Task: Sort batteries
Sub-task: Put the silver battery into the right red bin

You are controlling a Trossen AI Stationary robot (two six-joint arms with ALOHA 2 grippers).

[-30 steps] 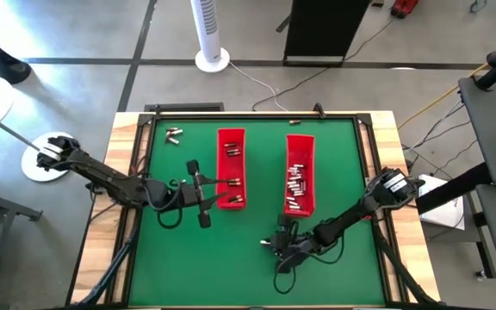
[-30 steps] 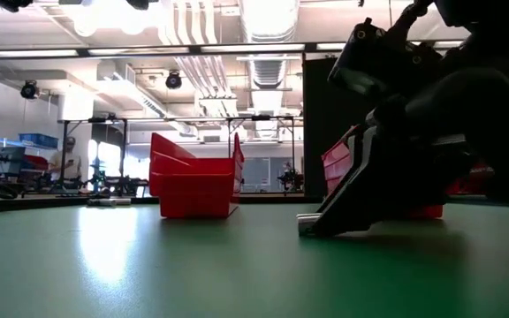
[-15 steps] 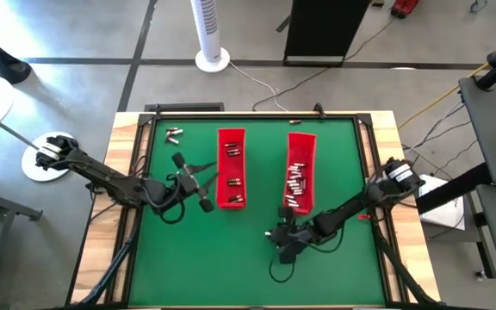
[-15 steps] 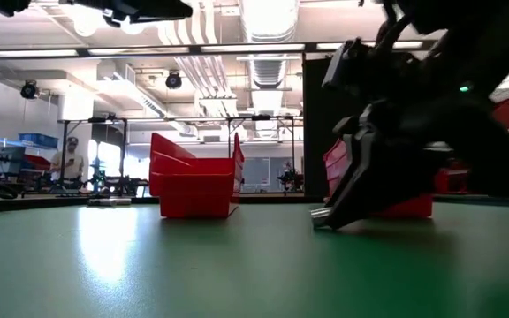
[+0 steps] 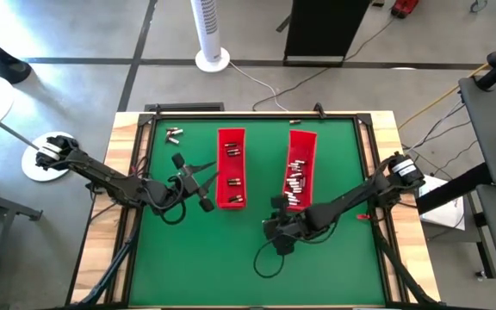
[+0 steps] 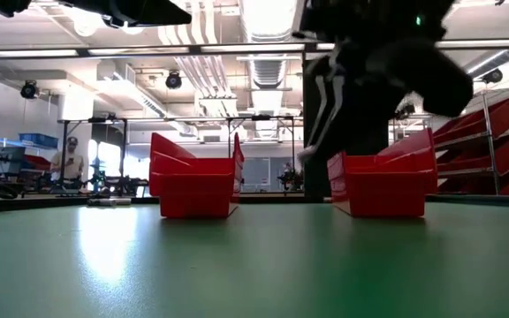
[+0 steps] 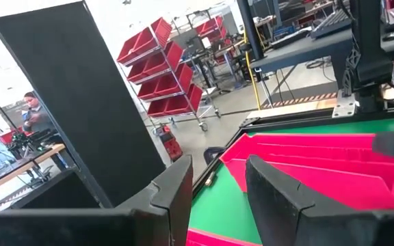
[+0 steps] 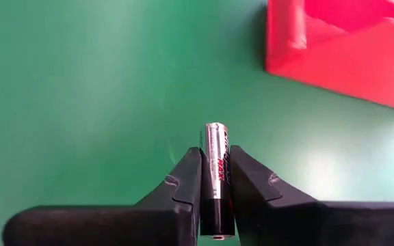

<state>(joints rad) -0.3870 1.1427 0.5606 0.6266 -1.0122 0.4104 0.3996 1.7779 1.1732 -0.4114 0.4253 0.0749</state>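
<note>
My right gripper [image 5: 275, 226] hangs over the green mat just short of the right red tray's [image 5: 299, 172] near end, shut on one silvery battery [image 8: 215, 140]. My left gripper [image 5: 207, 177] is level and open beside the left red tray [image 5: 232, 168], nothing between its fingers [image 7: 176, 188]. Several batteries lie in both trays. A few more batteries [image 5: 173, 133] lie on the mat near the far left corner. My right gripper pinches the battery's long sides [image 8: 216, 171] between its two fingers. The battery lies along the fingers, and its free end [image 8: 215, 130] sticks out past the fingertips. The fingers slant down toward the mat. The battery is lifted clear of it.
The two long red trays [image 6: 193, 185] [image 6: 383, 181] stand side by side mid-table, running near to far. A raised frame borders the mat [image 5: 205, 258], which is bare green in front of the trays. A person stands far off in the room [image 6: 69, 163].
My right gripper has risen off the mat with the battery and gone toward the right tray's near end, rolling at the wrist. My left gripper has swung at the wrist, away from the left tray's near end, and then kept still.
</note>
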